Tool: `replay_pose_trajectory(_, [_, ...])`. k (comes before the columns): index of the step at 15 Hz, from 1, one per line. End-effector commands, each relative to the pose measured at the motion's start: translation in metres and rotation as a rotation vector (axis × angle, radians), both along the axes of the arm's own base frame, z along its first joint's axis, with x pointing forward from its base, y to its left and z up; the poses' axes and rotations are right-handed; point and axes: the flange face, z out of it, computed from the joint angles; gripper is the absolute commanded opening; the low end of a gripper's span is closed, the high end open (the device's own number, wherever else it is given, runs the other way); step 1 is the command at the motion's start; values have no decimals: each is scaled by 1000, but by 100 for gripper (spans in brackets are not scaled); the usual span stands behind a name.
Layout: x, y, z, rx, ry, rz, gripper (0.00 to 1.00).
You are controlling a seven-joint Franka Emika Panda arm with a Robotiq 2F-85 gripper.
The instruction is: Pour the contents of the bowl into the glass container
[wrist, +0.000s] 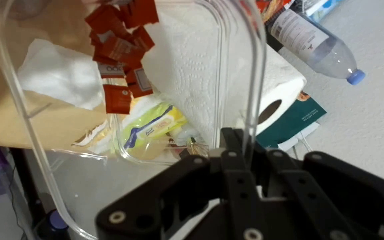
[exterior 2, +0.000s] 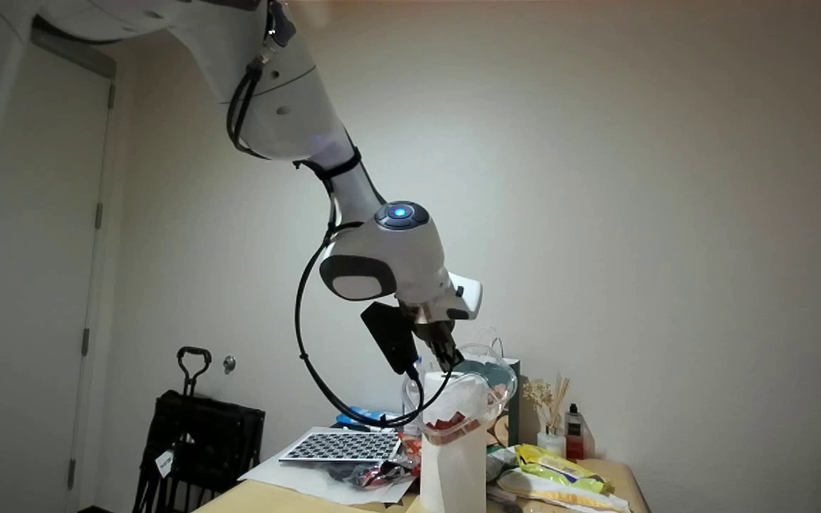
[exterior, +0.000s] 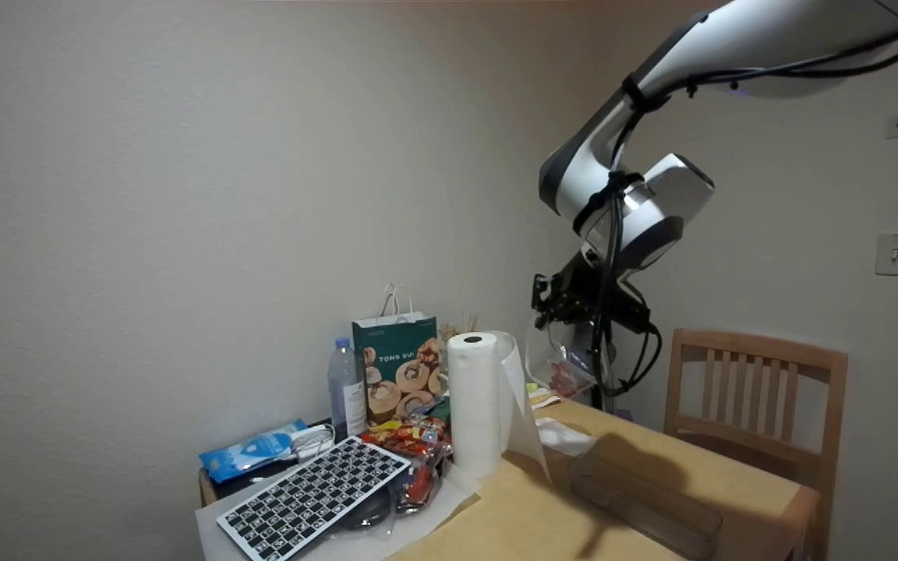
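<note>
The bowl is a clear plastic tub (wrist: 178, 83) with several red packets (wrist: 122, 50) inside. My gripper (wrist: 242, 140) is shut on its rim and holds it above the table. In an exterior view the bowl (exterior 2: 467, 424) is tilted, with the packets (exterior 2: 446, 422) gathered at its low side. In an exterior view the gripper (exterior: 540, 304) is high over the table's back part, with the bowl (exterior: 554, 362) hanging below it. The glass container (exterior: 644, 506) is a long clear rectangular box on the table, lower than the bowl and apart from it.
A paper towel roll (exterior: 474, 405) stands upright close to the held bowl. A checkered board (exterior: 312, 499), snack packs (exterior: 418, 436), a water bottle (exterior: 346, 389) and a green paper bag (exterior: 398, 362) are beside it. A white tissue (exterior: 566, 436) lies near the container. A chair (exterior: 757, 389) stands behind the table.
</note>
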Motion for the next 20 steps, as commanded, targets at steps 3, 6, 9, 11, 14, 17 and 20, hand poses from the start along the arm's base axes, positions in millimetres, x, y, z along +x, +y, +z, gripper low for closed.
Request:
replay_pose_trajectory(3, [28,-39,28,-9,-148,111,2])
replay_pose_trajectory(6, [22,-38,36,12,-138,85,7])
replay_pose_trajectory(9, [23,-32,34,14,-135,94,2])
replay_pose_trajectory(11, [32,-25,36,172,-233,130,2])
replay_pose_trajectory(14, [45,-23,1,356,-302,133,2])
replay_pose_trajectory(17, [57,-26,-36,524,-368,181,2])
replay_pose_trajectory(20, [46,-23,-38,473,-286,170,7])
